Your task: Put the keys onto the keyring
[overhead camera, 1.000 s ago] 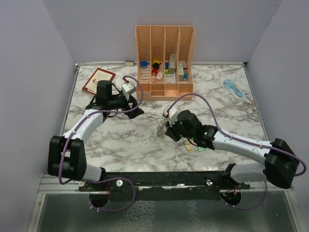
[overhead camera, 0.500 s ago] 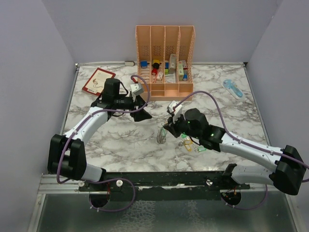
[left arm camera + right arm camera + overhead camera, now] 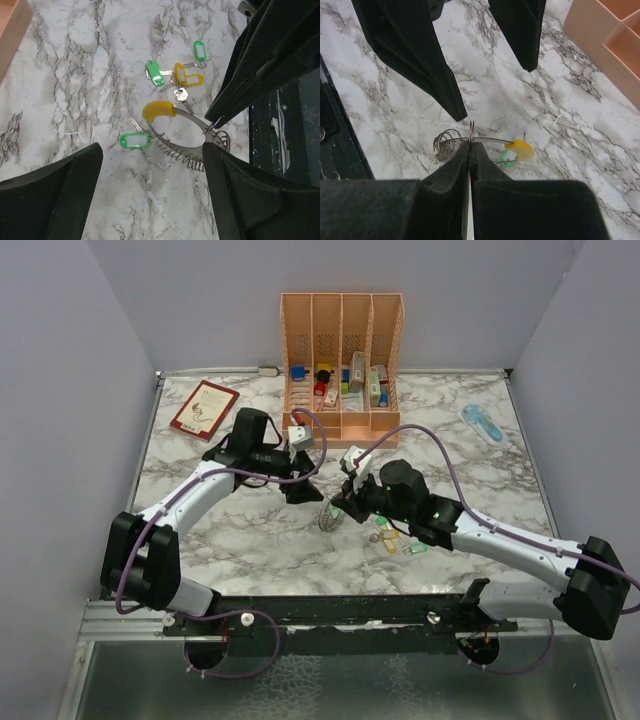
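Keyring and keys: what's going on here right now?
The right gripper has its jaws shut on the wire of the keyring, next to its coil, holding it low over the marble table. The left gripper hangs beside it, jaws wide open and empty. Most keys lie loose on the table. One green key sits against the loop; whether it is threaded on is unclear.

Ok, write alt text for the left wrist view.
The right tool pinches the silver keyring near its coiled end. Green and yellow keys lie nearby on the marble table; the open left tool frames the view.
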`<state>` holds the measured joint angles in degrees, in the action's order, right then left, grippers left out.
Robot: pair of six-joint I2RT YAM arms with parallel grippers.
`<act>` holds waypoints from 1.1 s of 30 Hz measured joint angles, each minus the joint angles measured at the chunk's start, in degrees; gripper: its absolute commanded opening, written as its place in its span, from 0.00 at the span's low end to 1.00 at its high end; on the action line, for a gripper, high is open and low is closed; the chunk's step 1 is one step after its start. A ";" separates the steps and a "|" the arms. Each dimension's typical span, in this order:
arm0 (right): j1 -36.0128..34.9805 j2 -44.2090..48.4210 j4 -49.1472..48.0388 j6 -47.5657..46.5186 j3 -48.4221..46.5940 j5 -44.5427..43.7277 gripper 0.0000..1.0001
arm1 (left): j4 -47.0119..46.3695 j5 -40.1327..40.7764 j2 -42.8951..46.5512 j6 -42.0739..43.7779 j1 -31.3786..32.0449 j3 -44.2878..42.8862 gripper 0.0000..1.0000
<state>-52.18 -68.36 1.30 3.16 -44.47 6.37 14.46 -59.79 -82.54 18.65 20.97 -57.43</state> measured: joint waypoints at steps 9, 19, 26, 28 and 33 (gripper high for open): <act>0.00 -0.28 3.15 -1.64 -2.95 4.24 0.01 | 7.65 1.09 -0.24 7.91 1.57 -2.19 0.83; 0.00 -0.46 6.45 -2.40 -4.68 7.13 0.01 | 11.54 0.96 -0.26 11.10 2.05 -3.32 0.82; 0.00 -0.68 6.40 -2.36 -4.66 7.52 0.01 | 15.02 -1.01 -0.26 13.86 2.10 -5.27 0.81; 0.00 -0.85 6.36 -2.29 -4.66 7.87 0.01 | 16.00 -1.75 -0.26 14.53 2.16 -5.84 0.81; 0.00 -1.29 5.90 -1.90 -4.66 8.09 0.01 | 17.62 -3.17 -0.26 15.82 2.78 -6.10 0.80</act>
<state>-52.18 -69.65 7.20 1.26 -49.12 14.46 32.08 -62.96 -82.81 34.48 23.75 -63.53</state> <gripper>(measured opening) 0.017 0.812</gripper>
